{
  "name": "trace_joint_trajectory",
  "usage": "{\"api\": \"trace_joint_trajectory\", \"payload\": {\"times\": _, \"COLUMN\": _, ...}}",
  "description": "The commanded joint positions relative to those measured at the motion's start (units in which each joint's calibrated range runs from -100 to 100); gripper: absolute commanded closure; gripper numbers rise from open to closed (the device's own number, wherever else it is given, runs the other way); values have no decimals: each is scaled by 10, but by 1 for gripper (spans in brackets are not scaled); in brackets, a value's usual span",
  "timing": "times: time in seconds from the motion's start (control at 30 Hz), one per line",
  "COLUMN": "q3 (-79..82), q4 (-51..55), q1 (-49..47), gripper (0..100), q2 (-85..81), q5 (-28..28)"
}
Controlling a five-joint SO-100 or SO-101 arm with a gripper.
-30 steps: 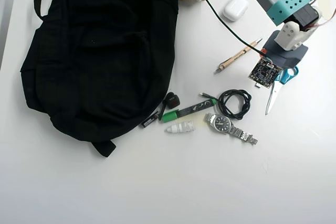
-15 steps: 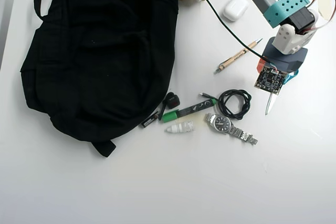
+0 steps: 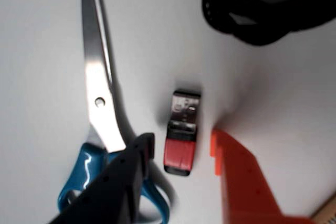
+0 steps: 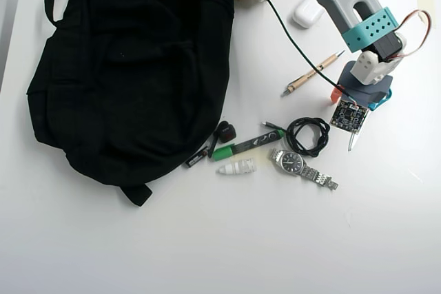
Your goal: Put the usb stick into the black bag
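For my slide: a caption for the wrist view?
Open pincer straddling the usb stick beside scissors on the white table.

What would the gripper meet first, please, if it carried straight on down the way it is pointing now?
Most likely the usb stick: in the wrist view it lies on the table between the open gripper fingers, with the scissors just beside the black one. Depth is unclear, so height above it cannot be judged.

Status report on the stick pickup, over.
Hand open, straddling usb stick on table. Scissors close beside black finger. Bag far off across table.
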Motion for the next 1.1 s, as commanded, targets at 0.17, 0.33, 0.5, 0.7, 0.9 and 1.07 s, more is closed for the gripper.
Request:
{"api": "trace_joint_trajectory", "payload": {"times": 0.17, "q3": -24, "q4": -11, "q1": -9, "gripper": 86, "q2": 1, "q5": 2}}
{"api": "trace_joint_trajectory", "payload": {"times": 0.33, "q3": -17, "q4": -10, "q1": -12, "gripper": 86, "q2": 11, "q5": 2}}
{"api": "trace_joint_trajectory", "payload": {"times": 0.5, "q3": -16, "q4": -9, "q1": -12, "gripper": 86, "q2": 11, "q5": 1}}
{"api": "trace_joint_trajectory", "payload": {"times": 0.7, "q3": -15, "q4": -4, "q1": -20, "gripper": 86, "q2": 14, "q5": -3}}
{"api": "trace_joint_trajectory", "payload": {"times": 0.9, "q3": -15, "q4": -3, "q1": -21, "gripper": 98, "q2": 21, "q5": -4}}
{"api": "trace_joint_trajectory", "payload": {"times": 1.07, "q3": -16, "q4": -2, "q1": -20, "gripper": 98, "q2": 21, "q5": -4}}
